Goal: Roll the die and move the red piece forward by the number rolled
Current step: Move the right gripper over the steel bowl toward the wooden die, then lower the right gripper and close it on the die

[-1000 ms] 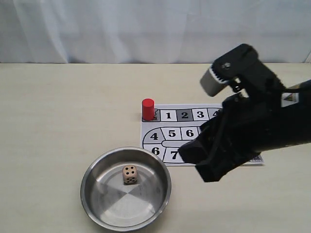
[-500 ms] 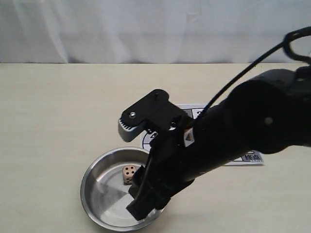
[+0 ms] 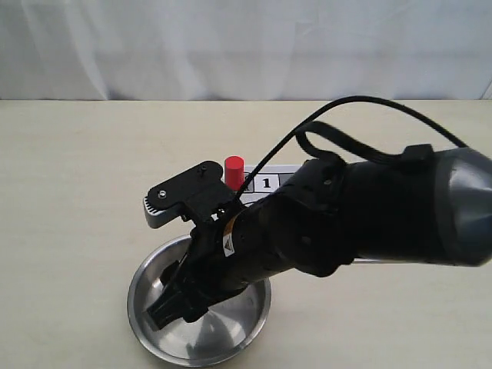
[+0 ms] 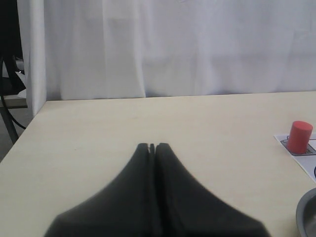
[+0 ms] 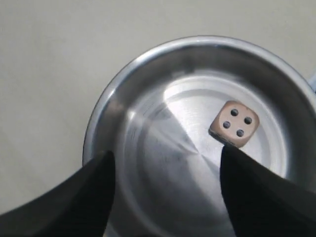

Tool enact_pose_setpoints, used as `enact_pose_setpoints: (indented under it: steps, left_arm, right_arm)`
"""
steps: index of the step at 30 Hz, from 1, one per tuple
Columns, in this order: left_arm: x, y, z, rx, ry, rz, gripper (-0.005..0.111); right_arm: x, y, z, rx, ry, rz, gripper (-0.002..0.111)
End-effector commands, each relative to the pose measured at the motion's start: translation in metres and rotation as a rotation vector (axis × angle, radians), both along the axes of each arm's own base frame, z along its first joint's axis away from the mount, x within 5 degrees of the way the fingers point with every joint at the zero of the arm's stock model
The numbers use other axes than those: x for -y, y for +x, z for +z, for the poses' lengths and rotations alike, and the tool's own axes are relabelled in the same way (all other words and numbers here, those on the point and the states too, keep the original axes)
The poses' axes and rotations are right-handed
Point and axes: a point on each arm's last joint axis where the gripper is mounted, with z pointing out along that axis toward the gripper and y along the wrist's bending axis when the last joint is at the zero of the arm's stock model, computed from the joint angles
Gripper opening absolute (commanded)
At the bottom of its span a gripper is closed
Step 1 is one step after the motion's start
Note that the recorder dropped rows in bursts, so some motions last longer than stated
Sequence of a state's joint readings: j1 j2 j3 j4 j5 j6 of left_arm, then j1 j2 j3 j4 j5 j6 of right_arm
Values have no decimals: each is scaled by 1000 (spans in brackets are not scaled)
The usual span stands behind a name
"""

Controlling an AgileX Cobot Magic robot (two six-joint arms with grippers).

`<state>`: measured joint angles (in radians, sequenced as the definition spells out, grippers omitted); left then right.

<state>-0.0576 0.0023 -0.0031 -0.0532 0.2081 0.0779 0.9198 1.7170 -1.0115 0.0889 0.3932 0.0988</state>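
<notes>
The die (image 5: 234, 123), a tan cube showing four black pips on top, lies in the steel bowl (image 5: 123, 79). My right gripper (image 5: 165, 154) hangs open over the bowl, and the die lies just past one of its fingertips (image 5: 232, 163). In the exterior view the right gripper (image 3: 171, 296) is above the bowl (image 3: 142, 311) and the arm hides the die. The red piece (image 3: 234, 171) stands upright at the board's far left corner; it also shows as (image 4: 299, 137). My left gripper (image 4: 152, 146) is shut and empty, well above bare table, well away from the red piece.
The numbered game board (image 3: 265, 183) lies behind the bowl, mostly covered by my right arm. Its corner (image 4: 295, 151) and the bowl's rim (image 4: 306, 210) show in the left wrist view. A white curtain backs the table, whose left edge (image 4: 22, 136) is near.
My right arm has swung left and down from above the board to over the bowl, now covering the die in the exterior view. The die and red piece have not moved.
</notes>
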Motion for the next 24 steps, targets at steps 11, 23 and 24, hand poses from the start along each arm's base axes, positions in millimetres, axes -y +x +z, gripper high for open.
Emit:
enact_pose_setpoints:
  steps: [11, 23, 24]
  left_arm:
    - [0, 0, 0, 11, -2, -1, 0]
    - [0, 0, 0, 11, -2, -1, 0]
    - [0, 0, 0, 11, -2, -1, 0]
  right_arm:
    - [1, 30, -24, 7, 55, -130, 59]
    - [-5, 37, -52, 10, 49, -138, 59]
    - [-5, 38, -55, 10, 48, -139, 59]
